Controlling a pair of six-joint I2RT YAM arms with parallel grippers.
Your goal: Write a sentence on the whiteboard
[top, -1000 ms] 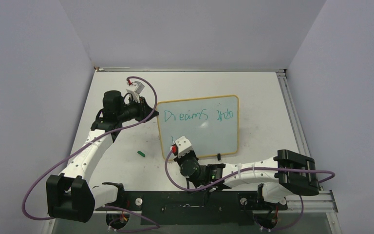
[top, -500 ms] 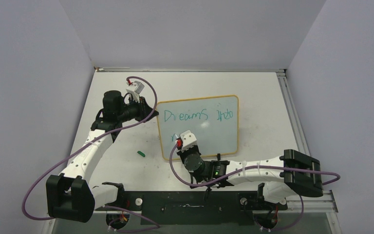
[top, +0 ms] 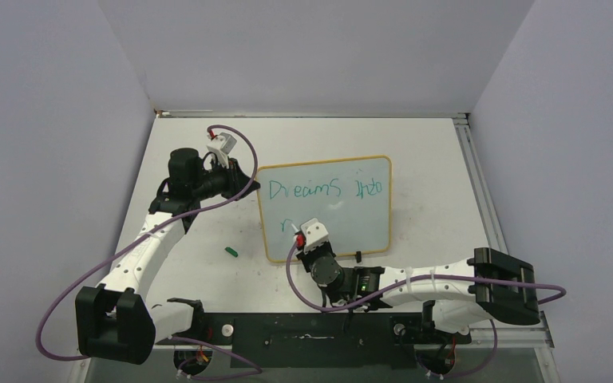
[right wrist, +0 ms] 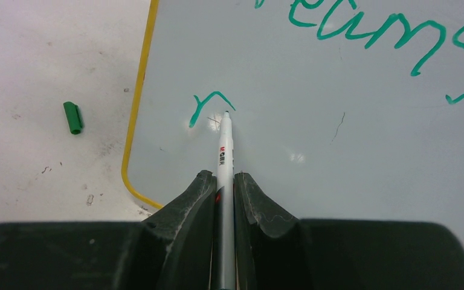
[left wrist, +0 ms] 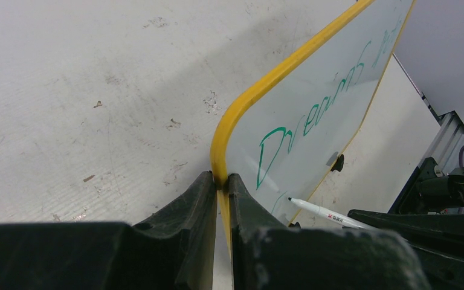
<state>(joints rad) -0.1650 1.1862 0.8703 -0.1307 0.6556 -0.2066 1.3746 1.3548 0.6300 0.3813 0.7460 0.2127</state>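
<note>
Green stroke (right wrist: 200,104) added, right end effector (right wrist: 222,176) gripping marker (right wrist: 224,148) — left end effector (left wrist: 220,178) clamping whiteboard (left wrist: 338,109).

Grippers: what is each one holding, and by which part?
Left gripper clamps the whiteboard by its yellow frame, just beside a rounded corner. Right gripper grips a white marker by its barrel, well behind the tip.

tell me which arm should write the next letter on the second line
Right. The right pincer is shut on the marker, whose tip sits beside the green r that opens the whiteboard's second line. The left pincer is clamped on the board's yellow frame and holds no pen.
</note>
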